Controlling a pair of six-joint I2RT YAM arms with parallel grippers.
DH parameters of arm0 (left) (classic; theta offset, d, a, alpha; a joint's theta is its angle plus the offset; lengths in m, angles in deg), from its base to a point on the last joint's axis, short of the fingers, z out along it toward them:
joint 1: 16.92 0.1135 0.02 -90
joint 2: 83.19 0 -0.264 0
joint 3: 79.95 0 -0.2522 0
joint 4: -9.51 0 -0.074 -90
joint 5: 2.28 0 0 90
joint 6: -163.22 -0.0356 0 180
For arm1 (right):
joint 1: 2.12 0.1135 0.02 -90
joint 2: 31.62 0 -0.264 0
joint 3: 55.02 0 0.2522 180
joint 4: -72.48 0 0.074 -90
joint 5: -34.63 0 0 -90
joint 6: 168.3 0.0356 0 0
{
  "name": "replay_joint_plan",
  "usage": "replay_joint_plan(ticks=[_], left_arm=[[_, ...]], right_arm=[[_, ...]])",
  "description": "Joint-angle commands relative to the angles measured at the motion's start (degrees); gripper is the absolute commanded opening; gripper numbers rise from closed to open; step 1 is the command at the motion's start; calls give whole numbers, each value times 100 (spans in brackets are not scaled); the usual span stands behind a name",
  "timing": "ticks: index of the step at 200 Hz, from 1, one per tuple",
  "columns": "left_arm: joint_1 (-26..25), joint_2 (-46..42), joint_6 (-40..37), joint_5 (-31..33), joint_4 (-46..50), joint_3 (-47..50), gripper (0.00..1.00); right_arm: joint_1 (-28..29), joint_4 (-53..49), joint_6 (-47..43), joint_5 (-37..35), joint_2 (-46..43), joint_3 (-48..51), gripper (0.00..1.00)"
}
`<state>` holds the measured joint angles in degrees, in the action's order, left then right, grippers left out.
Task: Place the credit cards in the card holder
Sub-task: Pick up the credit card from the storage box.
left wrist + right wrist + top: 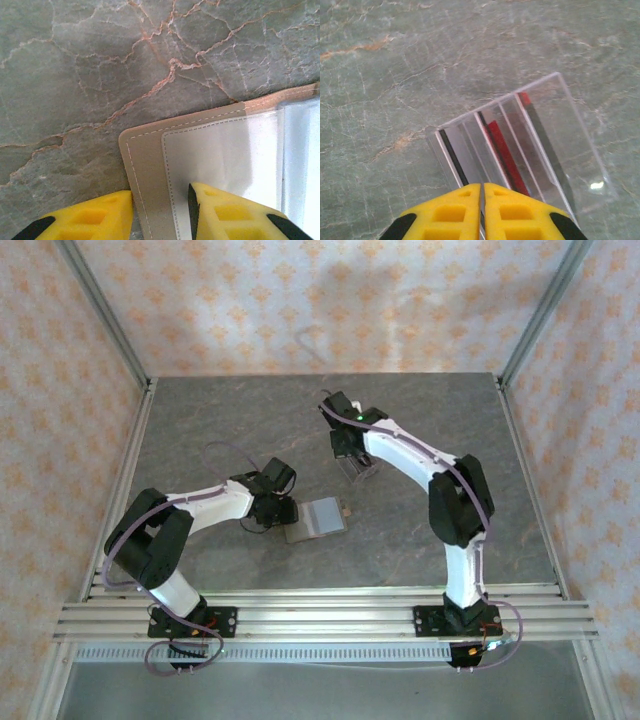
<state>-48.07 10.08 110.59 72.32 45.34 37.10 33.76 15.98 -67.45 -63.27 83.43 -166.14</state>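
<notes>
The card holder lies open on the table, tan border and pale grey inside facing up. My left gripper stands open astride its left edge, one yellow finger on the table side and the other over the grey lining. The credit cards stand on edge in a clear slotted rack: a black one, a red one and a dark one. My right gripper is over the rack, jaws nearly together and empty.
The grey marble table is walled by patterned panels with metal posts at the far corners. Both arm bases sit on a rail at the near edge. The rack and the card holder lie a short way apart mid-table.
</notes>
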Motion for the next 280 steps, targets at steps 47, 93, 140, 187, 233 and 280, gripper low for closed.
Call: replay_joint_plan(ticks=[47,93,140,187,233,280], left_arm=[[-163,254,-89,-128,-203,76,35],[-164,285,-74,-177,-219,67,35],[-163,279,-71,-171,-211,66,35],[-163,271,-65,-168,-202,67,35],[-163,275,-63,-159,-191,67,35],[-163,274,-63,-148,-182,67,35]], right_arm=[[105,-458,-331,-156,737,-639,13],[104,-598,-421,-313,983,-803,16],[96,-635,-417,-221,1131,-812,16],[99,-644,-395,0,1165,-756,20],[104,-669,-403,152,1120,-717,22],[98,-718,-403,63,1123,-707,20]])
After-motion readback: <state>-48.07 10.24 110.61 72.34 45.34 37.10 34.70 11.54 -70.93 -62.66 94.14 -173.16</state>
